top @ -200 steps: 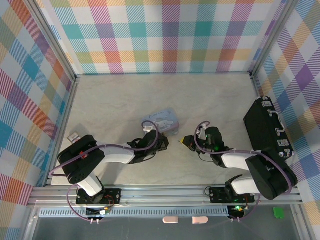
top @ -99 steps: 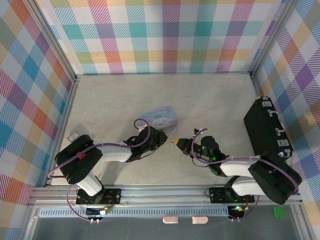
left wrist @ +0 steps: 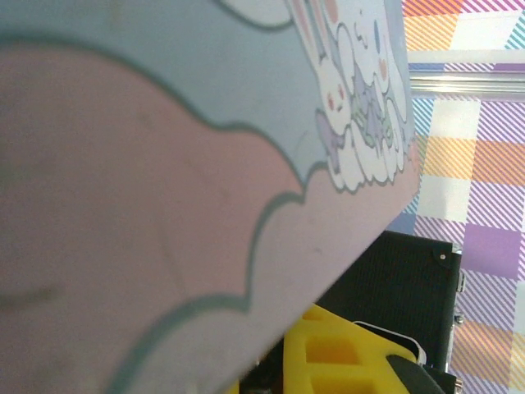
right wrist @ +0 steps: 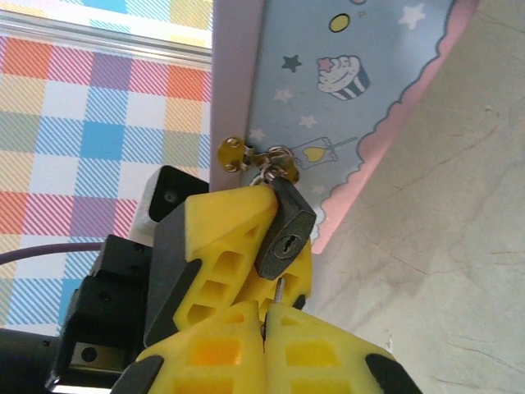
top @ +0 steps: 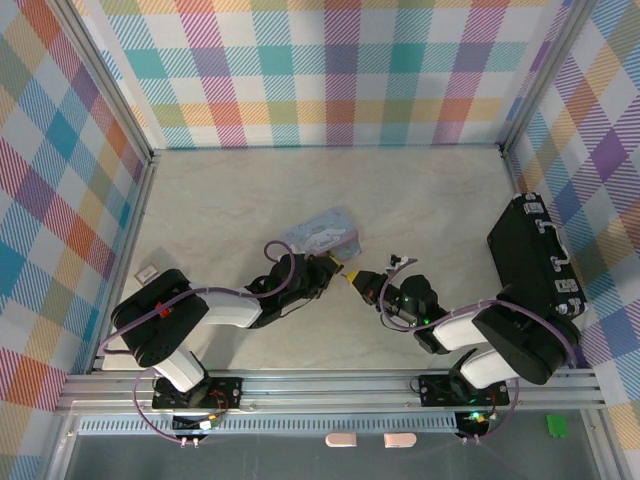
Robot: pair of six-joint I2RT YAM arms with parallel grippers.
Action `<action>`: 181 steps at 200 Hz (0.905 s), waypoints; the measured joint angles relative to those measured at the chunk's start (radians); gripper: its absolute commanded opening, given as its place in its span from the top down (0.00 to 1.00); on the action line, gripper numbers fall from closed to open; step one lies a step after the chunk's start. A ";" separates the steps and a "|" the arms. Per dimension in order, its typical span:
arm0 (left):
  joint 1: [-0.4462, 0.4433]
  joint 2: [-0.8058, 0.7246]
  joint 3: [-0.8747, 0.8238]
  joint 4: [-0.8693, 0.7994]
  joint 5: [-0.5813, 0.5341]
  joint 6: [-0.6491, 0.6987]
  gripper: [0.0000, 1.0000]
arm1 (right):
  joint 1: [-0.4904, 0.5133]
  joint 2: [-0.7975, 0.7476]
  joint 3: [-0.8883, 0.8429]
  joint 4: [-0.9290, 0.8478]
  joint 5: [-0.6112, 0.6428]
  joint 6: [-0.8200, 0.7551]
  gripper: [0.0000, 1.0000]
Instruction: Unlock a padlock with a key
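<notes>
**Ana:** Where was the padlock when you checked?

**Me:** On the right wrist feed I had the padlock just right of centre. It hung tilted from the brass hasp on the tin, with its keyhole facing the camera. The tin filled the upper right of that frame, and its pink edge ran down to the table.

**Ana:** And the left gripper?

**Me:** From overhead I saw the left gripper at mid-frame, tucked against the tin's lower edge. On the right wrist feed its yellow fingers sat on either side of the padlock body, drawn in narrow and pinching it.

**Ana:** The right one?

**Me:** The right gripper was at the bottom centre of its own feed, with its fingers pressed together on the key. I saw the key as a thin grey sliver rising from between them, its tip right under the keyhole. It may have been touching the lock, but at that angle I couldn't tell whether it had gone in.

**Ana:** Anything else in view?

**Me:** The case lay at the right of the overhead frame, well apart from both grippers. My left wrist feed was mostly blurred tin at close range, across the upper left.
</notes>
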 measured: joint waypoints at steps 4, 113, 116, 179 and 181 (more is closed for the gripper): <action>0.000 0.000 -0.002 0.004 0.000 -0.002 1.00 | -0.002 0.000 -0.002 0.008 0.000 0.000 1.00; 0.002 -0.019 -0.030 0.075 0.007 -0.080 1.00 | -0.049 -0.059 -0.003 0.018 -0.032 -0.003 1.00; 0.002 -0.020 -0.032 0.080 0.006 -0.082 1.00 | -0.049 -0.060 -0.003 0.019 -0.032 -0.002 1.00; 0.001 -0.023 -0.039 0.168 -0.012 -0.106 1.00 | -0.048 -0.029 -0.003 0.071 -0.031 0.061 1.00; 0.000 -0.023 -0.039 0.170 -0.012 -0.106 1.00 | -0.048 -0.027 -0.003 0.073 -0.031 0.062 1.00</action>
